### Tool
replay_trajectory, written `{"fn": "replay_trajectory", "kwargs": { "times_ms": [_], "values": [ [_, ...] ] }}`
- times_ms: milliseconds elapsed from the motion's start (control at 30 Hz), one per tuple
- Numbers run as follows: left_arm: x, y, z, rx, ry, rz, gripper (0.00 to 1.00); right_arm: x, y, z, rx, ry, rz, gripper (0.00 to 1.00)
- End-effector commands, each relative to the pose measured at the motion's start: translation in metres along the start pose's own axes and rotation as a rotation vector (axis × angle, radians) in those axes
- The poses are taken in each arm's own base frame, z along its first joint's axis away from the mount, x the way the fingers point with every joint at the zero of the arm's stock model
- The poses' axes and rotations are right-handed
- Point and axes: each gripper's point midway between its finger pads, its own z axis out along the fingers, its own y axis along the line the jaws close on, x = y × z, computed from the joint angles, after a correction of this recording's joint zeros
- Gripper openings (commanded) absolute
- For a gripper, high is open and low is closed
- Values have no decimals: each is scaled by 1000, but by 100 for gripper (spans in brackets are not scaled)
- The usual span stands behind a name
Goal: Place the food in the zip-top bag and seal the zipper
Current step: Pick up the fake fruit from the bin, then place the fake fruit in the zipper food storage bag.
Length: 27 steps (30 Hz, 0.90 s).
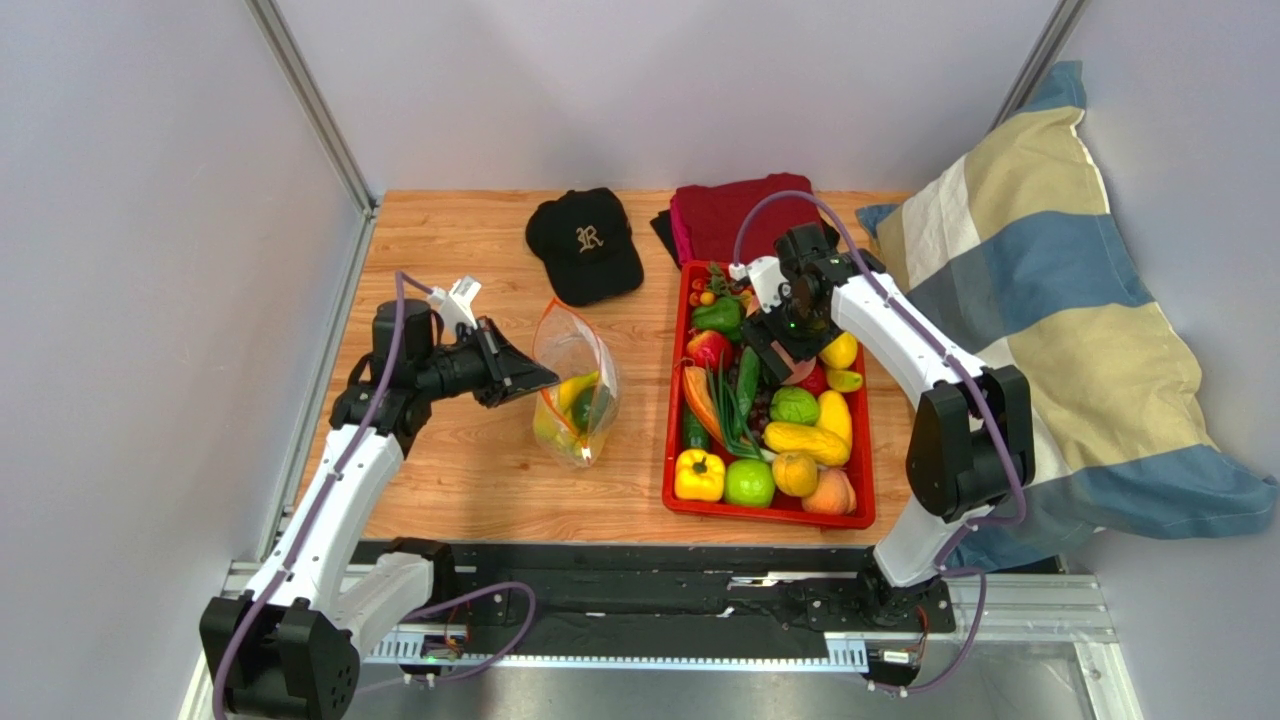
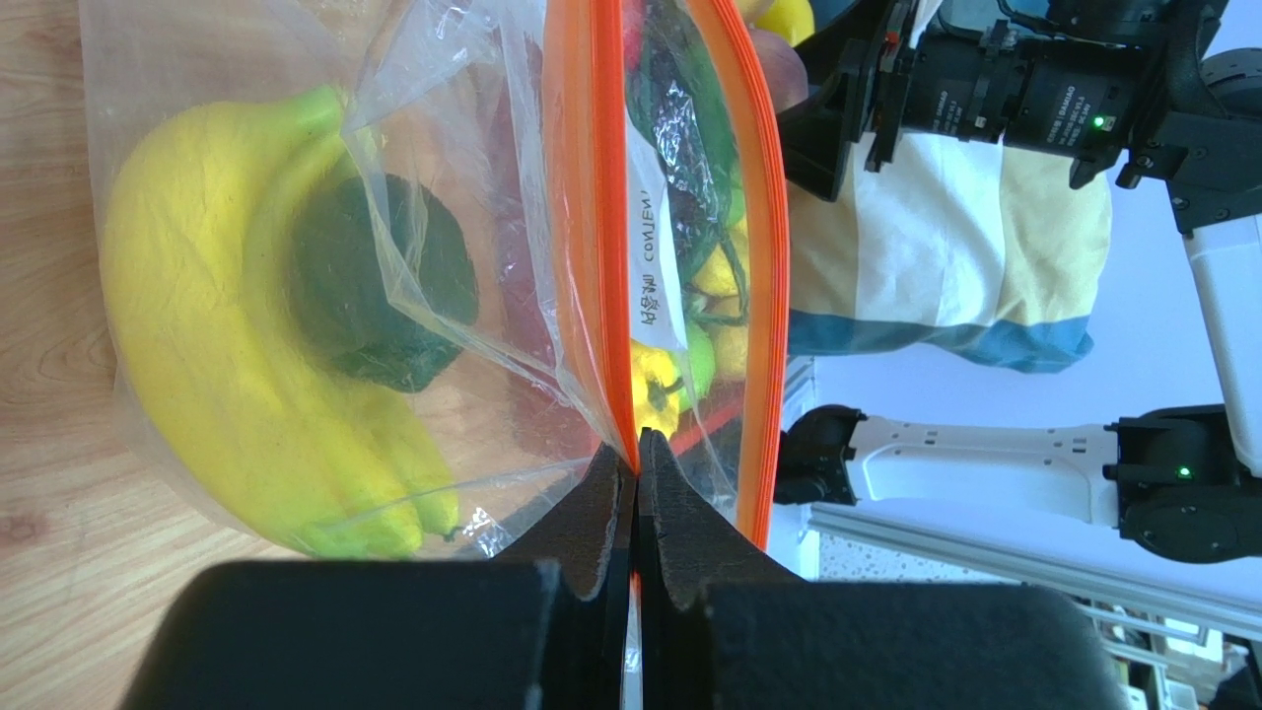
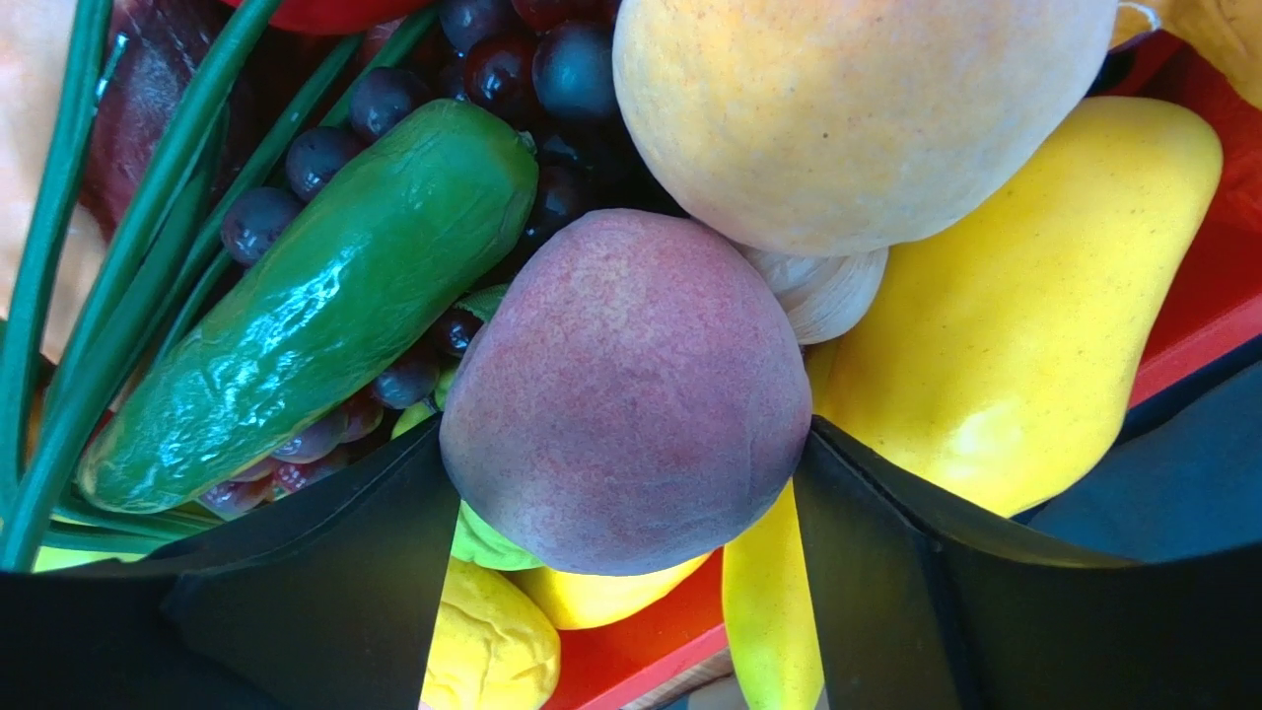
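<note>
The left tool is pinching the bag's zipper, propping it open on the counter, while the right tool is clasping a peach in the tray, probably needing a lift across to the mouth next.

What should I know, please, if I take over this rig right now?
Left tool: shut on the zipper, holding the zip-top bag with its mouth open.
Right tool: over the red tray, fingers either side of a reddish peach; firm grip unclear.
Done: a banana bunch and a green piece are in the bag.
Left: most food lies in the tray; zipper unsealed.
</note>
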Motion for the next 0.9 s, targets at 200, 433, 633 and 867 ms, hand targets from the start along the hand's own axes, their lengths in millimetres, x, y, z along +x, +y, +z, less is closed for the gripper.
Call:
{"fn": "replay_trajectory", "kwargs": {
  "times_ms": [200, 433, 633, 867],
  "values": [
    [-4, -19, -8, 46, -21, 70, 0, -31, 13, -81, -48, -196, 22, 51],
    [-3, -20, -11, 33, -9, 86, 0, -109, 81, -171, -332, -541, -54, 47],
    [0, -24, -12, 34, 3, 102, 0, -160, 155, -225, -529, -737, -210, 47],
    [2, -29, -13, 37, 19, 116, 0, -178, 234, -201, -596, -704, -373, 48]
  ]
}}
